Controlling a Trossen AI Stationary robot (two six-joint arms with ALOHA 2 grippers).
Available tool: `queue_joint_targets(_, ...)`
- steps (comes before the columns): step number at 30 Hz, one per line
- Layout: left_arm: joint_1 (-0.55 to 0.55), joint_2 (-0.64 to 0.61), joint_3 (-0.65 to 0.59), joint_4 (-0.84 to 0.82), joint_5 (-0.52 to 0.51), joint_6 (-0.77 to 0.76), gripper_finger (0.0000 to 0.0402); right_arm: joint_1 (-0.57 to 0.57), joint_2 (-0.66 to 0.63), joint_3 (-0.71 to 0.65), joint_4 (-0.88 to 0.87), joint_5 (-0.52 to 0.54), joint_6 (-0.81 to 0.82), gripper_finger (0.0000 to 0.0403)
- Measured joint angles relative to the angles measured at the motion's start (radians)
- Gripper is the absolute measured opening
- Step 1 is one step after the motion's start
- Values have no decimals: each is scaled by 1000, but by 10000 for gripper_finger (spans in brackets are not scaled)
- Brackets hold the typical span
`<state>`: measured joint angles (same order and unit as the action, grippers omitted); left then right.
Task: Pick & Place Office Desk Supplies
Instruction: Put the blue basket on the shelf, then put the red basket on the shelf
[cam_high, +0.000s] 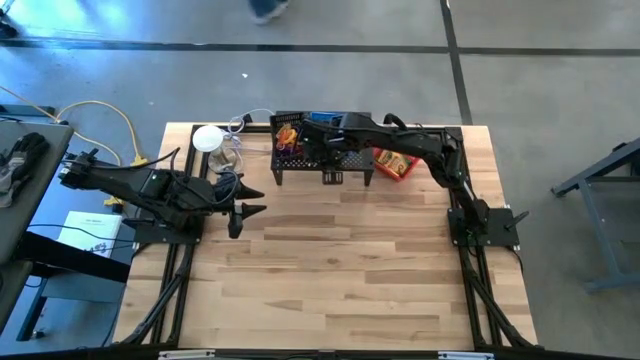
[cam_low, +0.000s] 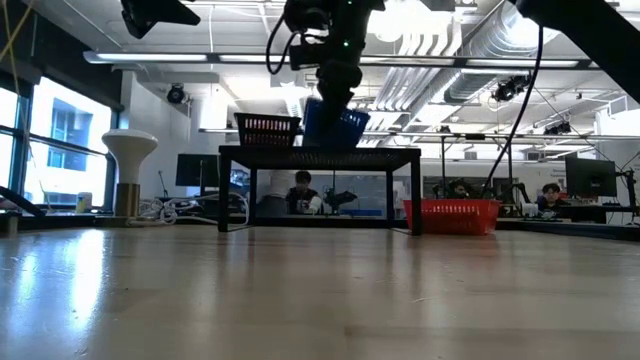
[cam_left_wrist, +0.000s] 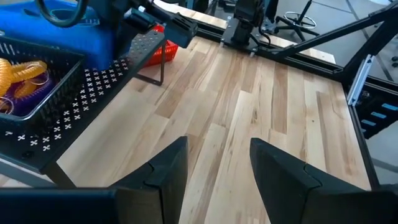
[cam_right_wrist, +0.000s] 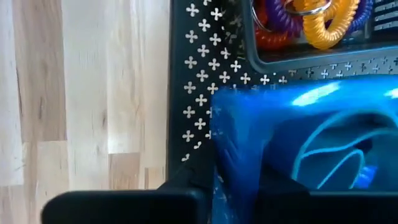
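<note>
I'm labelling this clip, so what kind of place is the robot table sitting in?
Probably a robotics lab or open-plan workshop: exposed ceiling ducts, people at desks with monitors behind the table, and a bare concrete floor.

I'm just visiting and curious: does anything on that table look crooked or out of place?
Yes, the blue tray sits tilted on the black stand, not flat like the black tray beside it. The right gripper is right above it, at its rim. Nothing looks spilled or broken.
</note>
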<state>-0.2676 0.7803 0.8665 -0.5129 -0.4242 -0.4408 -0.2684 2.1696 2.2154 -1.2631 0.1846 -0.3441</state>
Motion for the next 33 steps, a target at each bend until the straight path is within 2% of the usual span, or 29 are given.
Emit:
queue_joint_targets(10,-18,0,0,-4,3,0,167,21,-1,0,15,25,-1,120)
queue_joint_targets(16,-24,0,0,-4,3,0,167,77,-62,0,-23,49,2,172)
queue_joint_targets(21,-23,4,0,-9,4,0,167,140,-97,-1,-76,97,4,194)
queue_joint_targets(23,-23,7,0,-12,4,0,167,170,-121,0,-101,146,8,196)
queue_joint_targets(26,-23,20,-1,-15,5,0,167,200,-155,1,-180,165,74,196)
queue_joint_targets(28,-23,34,-2,-21,6,0,167,210,-180,0,-270,122,160,195)
queue_joint_targets(30,-23,54,-2,-23,6,0,167,211,-194,-9,-308,35,259,192)
queue_joint_targets(33,-24,96,-3,-30,-1,0,167,193,-272,-96,-305,-163,298,187)
